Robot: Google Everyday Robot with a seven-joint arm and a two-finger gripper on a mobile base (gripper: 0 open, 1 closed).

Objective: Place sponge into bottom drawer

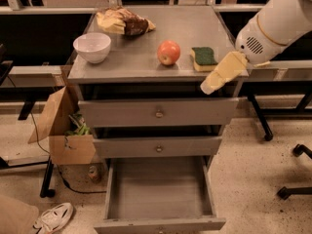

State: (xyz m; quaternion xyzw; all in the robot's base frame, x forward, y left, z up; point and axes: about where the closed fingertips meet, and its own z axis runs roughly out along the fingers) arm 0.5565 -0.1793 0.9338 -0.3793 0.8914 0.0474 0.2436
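The sponge (pixel 204 58), dark green on top over pale yellow foam, lies on the cabinet top near its right front corner, to the right of a red apple (pixel 168 52). The bottom drawer (pixel 158 191) is pulled out and its grey tray holds nothing. My gripper (pixel 220 76), pale yellow on the end of a white arm that comes in from the upper right, hangs at the cabinet's front right corner. It sits just in front of and to the right of the sponge and holds nothing.
A white bowl (pixel 92 47) and a snack bag (pixel 124 22) sit on the cabinet top (pixel 141 62). Two shallower drawers with knobs (pixel 159 113) are a little ajar. A cardboard box (pixel 61 130), a shoe (pixel 54 216) and cables lie at the left. Chair legs (pixel 295 172) stand at the right.
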